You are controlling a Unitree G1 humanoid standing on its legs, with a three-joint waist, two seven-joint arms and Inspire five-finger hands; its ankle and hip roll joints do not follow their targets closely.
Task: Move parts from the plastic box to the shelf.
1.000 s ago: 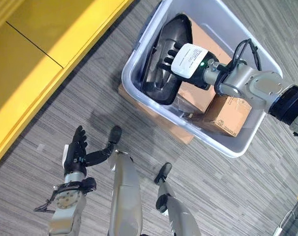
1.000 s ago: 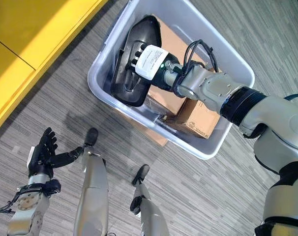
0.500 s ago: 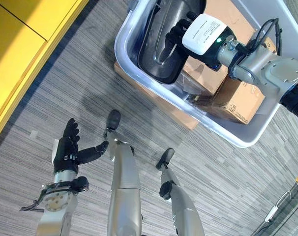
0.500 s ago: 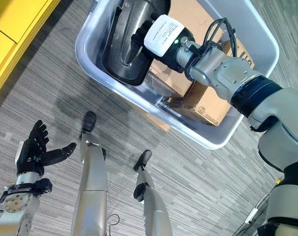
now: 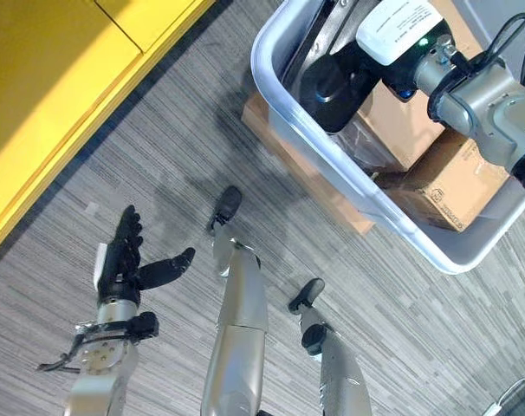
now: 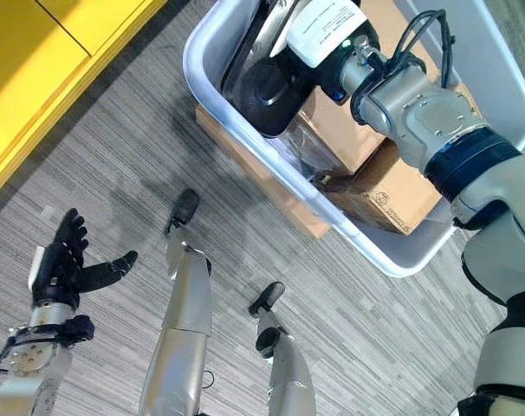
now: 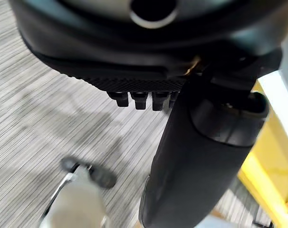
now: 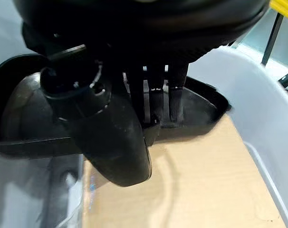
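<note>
You're looking down on grey striped carpet (image 5: 158, 156), with a flat cardboard sheet (image 5: 288, 165) lying on it. A yellow surface (image 5: 63, 69) borders that carpet, well apart from the sheet.

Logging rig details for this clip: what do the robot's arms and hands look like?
Silver-grey arms. The right arm has a dark blue band and looping black cables; the right hand is dark under a white printed label. The left hand has dark fingers and a white side patch.

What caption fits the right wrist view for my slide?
Right hand curled around the black plastic part inside the plastic box, above a cardboard box.
</note>
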